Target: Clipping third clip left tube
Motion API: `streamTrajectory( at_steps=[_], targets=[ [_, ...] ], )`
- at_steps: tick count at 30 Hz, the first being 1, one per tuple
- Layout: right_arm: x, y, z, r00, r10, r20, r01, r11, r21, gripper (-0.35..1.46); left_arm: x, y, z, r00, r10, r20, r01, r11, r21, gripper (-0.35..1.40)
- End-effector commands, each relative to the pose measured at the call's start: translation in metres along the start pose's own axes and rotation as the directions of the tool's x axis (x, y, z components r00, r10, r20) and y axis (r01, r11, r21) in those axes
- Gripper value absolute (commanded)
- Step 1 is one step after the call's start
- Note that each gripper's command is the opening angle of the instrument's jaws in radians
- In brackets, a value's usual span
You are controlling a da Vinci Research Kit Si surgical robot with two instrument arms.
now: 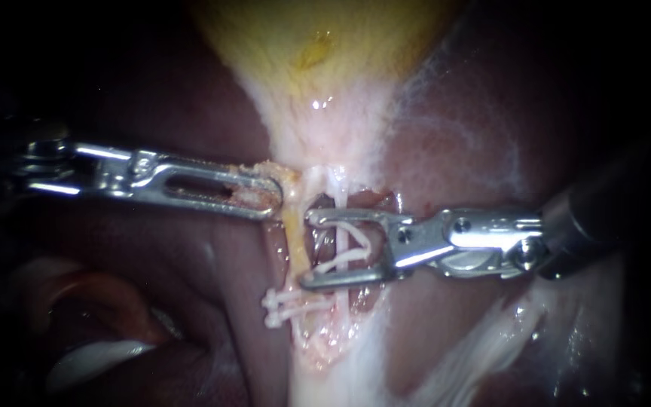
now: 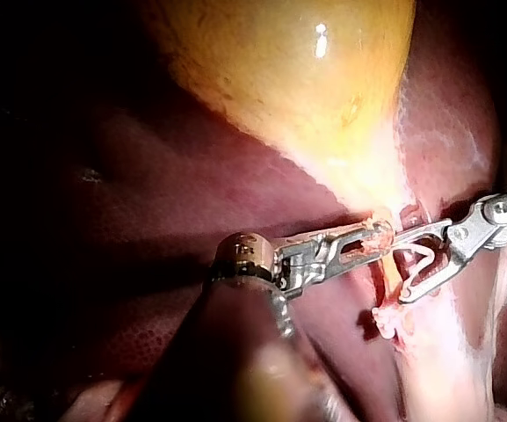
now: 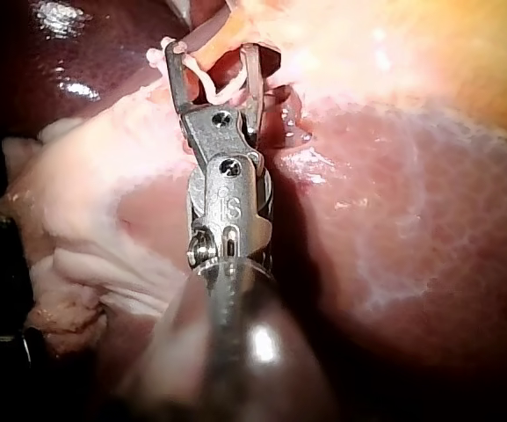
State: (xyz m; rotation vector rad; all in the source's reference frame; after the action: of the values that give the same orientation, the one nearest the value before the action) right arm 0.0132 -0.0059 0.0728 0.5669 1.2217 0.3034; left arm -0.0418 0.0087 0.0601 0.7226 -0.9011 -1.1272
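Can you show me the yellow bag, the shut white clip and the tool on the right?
gallbladder (image 1: 318, 53), endoscope view, middle of its yellow wall.
closed clip (image 1: 276, 304), endoscope view, near its free end.
right instrument (image 1: 307, 250), endoscope view, midway between its jaw tips.

The endoscope is looking closely and squarely onto the tissue (image 1: 318, 151) below the gallbladder (image 1: 318, 45), while each wrist camera is looking forward from close behind along its own shaft, the left instrument (image 2: 380, 237) and the right instrument (image 3: 213, 57), all three sharing the clip (image 1: 348, 256) between the right instrument's jaws.
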Motion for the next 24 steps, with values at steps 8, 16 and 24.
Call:
streamTrajectory(
  at_steps=[8,16,24],
  targets=[
    [0.0004,0.0005,0.0020,0.996,0.082,-0.040,-0.081,0.996,0.037,0.48,-0.0001,0.0000,0.0002,1.0000,0.000,0.000,0.000,1.000,-0.001,-0.35],
    [0.0013,0.0012,0.0027,0.981,0.160,-0.111,-0.151,0.985,0.078,0.46,-0.0002,0.0003,0.0003,1.0000,0.001,-0.001,-0.001,1.000,0.000,-0.35],
    [0.0024,0.0019,0.0025,0.966,0.213,-0.148,-0.201,0.975,0.091,0.41,-0.0004,0.0009,0.0003,1.0000,0.002,-0.002,-0.002,1.000,0.001,-0.35]
  ],
)
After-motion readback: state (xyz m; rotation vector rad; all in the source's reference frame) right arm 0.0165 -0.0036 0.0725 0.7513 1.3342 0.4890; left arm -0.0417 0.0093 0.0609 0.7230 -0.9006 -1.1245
